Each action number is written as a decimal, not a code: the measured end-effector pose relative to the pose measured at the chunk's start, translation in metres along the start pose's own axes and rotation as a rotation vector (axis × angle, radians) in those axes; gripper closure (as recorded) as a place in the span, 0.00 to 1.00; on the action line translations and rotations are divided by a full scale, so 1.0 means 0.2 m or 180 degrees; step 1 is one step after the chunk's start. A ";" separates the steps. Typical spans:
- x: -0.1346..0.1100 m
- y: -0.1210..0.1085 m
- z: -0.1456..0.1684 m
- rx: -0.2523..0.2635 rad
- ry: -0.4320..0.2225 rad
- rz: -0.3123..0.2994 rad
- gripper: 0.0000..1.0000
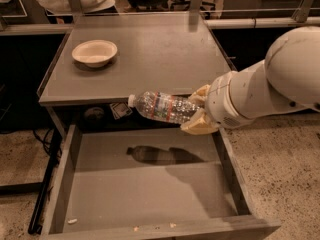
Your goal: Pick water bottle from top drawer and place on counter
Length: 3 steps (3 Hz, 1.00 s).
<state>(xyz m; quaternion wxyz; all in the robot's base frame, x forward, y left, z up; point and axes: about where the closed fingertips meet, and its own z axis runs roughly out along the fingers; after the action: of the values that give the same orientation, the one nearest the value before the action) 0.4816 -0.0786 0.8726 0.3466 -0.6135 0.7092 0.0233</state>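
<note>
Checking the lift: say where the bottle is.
The bottle lies sideways in the gripper, centre of view, above the open drawer, at the front of the counter.

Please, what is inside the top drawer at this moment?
The top drawer shows a card-like packet and a dark round thing at its back, and a few small crumbs near its front wall. The water bottle hangs above it, held sideways by the gripper. The drawer's back end, under the counter, is too dark to see clearly.

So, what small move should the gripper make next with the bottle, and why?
Probably raise it a little and carry it over the counter. The gripper holds the water bottle sideways by the counter's front edge, over the open top drawer.
</note>
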 end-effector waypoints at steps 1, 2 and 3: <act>-0.11 -0.17 0.00 0.0086 -0.0035 -0.0268 1.00; -0.29 -0.46 0.08 0.0129 -0.0241 -0.0640 1.00; -0.34 -0.62 0.17 0.0095 -0.0398 -0.0746 1.00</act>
<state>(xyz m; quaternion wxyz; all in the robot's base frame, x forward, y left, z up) 0.6072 -0.0352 0.9306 0.3996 -0.6843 0.6098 0.0103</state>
